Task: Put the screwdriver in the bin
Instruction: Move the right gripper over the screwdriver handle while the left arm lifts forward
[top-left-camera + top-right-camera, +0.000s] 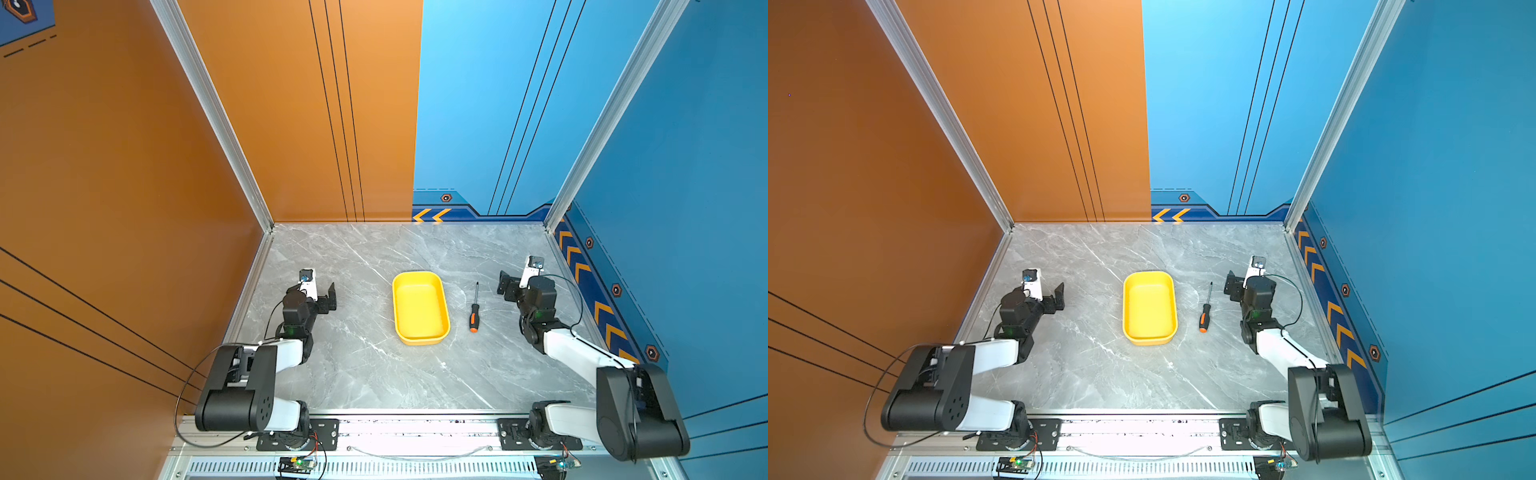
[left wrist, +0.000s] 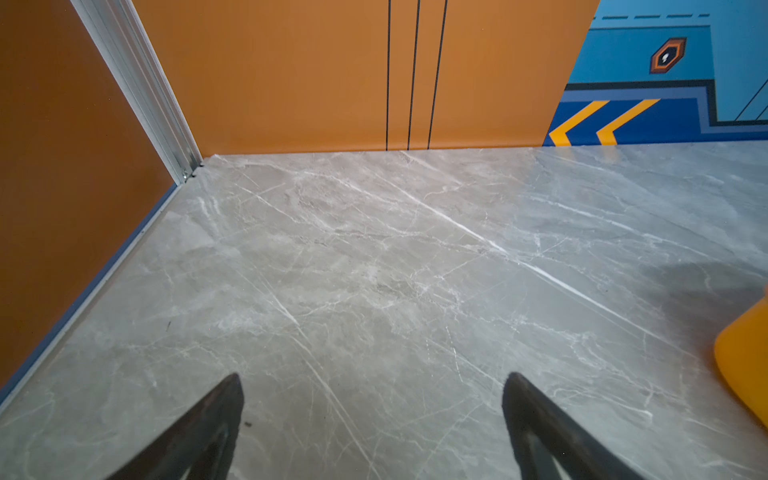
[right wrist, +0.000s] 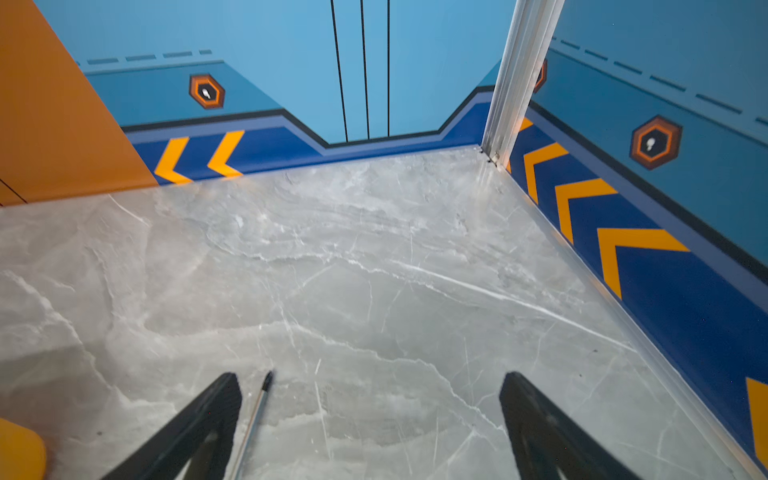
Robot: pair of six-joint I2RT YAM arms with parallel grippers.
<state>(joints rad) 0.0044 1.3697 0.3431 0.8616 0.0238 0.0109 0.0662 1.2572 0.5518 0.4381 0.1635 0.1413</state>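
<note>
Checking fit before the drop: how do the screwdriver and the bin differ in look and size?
The screwdriver is thin, silver-shafted with a black-and-orange handle; the bin is plain bright yellow. The screwdriver is shorter than the bin and far narrower. The bin is an empty tray; the screwdriver lies outside it. Both lie on the table, roughly parallel, apart.

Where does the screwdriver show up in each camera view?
Top view: screwdriver lies right of the bin.
Top view: screwdriver right of the bin.
Left wrist: not in it.
Right wrist: only its shaft, beside one finger.
Shared landmark: the yellow bin.
</note>
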